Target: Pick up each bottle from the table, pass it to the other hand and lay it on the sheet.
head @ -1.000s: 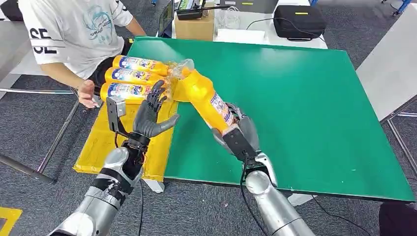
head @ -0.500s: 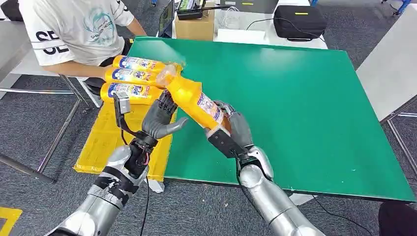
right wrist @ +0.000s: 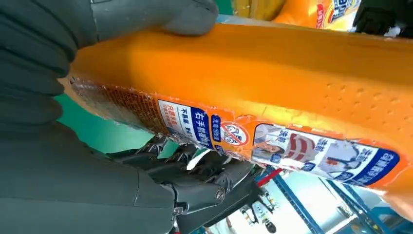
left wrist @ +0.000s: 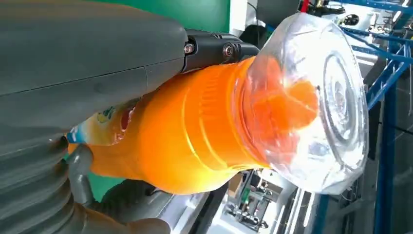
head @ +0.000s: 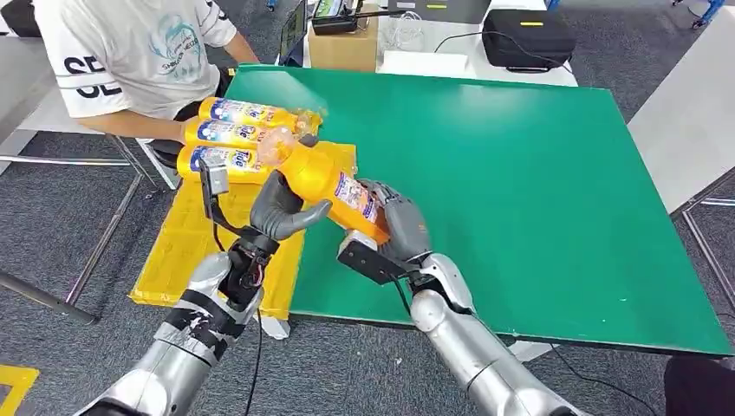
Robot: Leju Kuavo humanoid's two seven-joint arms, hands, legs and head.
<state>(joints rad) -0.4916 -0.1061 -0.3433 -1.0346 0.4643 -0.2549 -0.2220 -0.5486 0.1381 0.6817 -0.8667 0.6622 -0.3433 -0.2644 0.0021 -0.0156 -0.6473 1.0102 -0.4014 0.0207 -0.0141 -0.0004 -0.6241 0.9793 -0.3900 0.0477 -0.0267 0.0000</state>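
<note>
My right hand (head: 397, 227) grips an orange bottle (head: 328, 179) by its base and holds it tilted over the table's left edge, its clear cap (head: 276, 147) pointing at the sheet. My left hand (head: 279, 208) is at the bottle's neck end, thumb under it and fingers behind it, not closed round it. In the left wrist view the orange bottle (left wrist: 195, 131) lies between the dark fingers (left wrist: 214, 48) and the thumb. In the right wrist view my fingers (right wrist: 195, 187) wrap the orange bottle's labelled body (right wrist: 272, 83). Three more bottles (head: 227, 134) lie side by side on the yellow sheet (head: 186, 251).
The green table (head: 537, 182) spreads to the right. A seated person in a white shirt (head: 130, 52) is at the far left, an arm beside the laid bottles. A cardboard box (head: 343, 45) and a black bag (head: 527, 36) stand behind the table.
My right hand has carried the bottle left and lower, into my left hand, which has come in under its neck. The person's hand has come in to the laid bottles.
</note>
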